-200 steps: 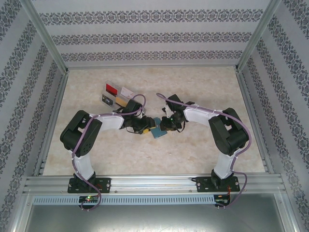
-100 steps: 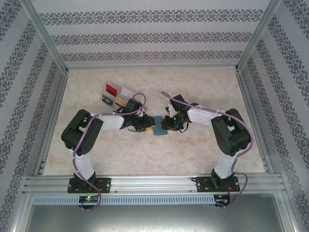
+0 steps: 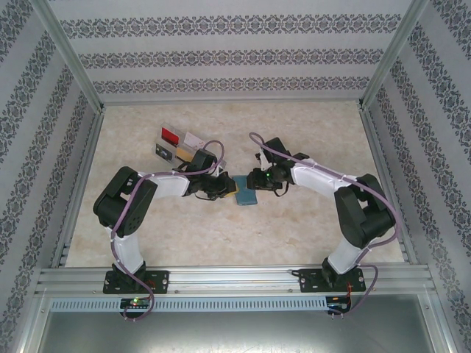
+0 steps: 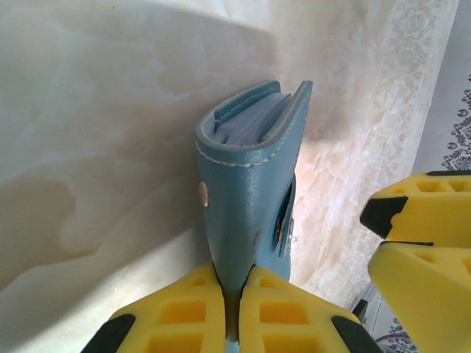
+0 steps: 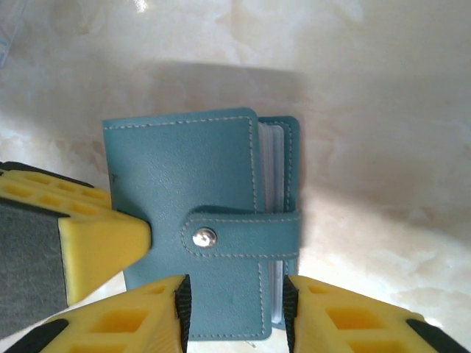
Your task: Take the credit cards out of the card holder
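Note:
The card holder (image 3: 244, 197) is a blue-grey wallet at the table's middle, closed, with its strap snapped over the front. My left gripper (image 3: 227, 189) is shut on one cover edge, and in the left wrist view (image 4: 234, 283) the card holder (image 4: 243, 191) stands edge-on with pale sleeves showing inside. My right gripper (image 3: 254, 184) is open; in the right wrist view (image 5: 235, 287) its jaws straddle the lower part of the card holder (image 5: 184, 176). No credit cards can be seen inside the holder. A red card (image 3: 170, 135) and a white card (image 3: 196, 140) lie at the back left.
A clear tray (image 3: 180, 145) holding the loose cards sits just behind the left arm's wrist. The enclosure's patterned walls and metal posts ring the pale table (image 3: 294, 235). The left gripper's finger (image 5: 96, 235) presses on the wallet's left side in the right wrist view.
My left gripper has closed on the card holder's edge. My right gripper has opened wider, and its arm has stretched out with the elbow swinging right.

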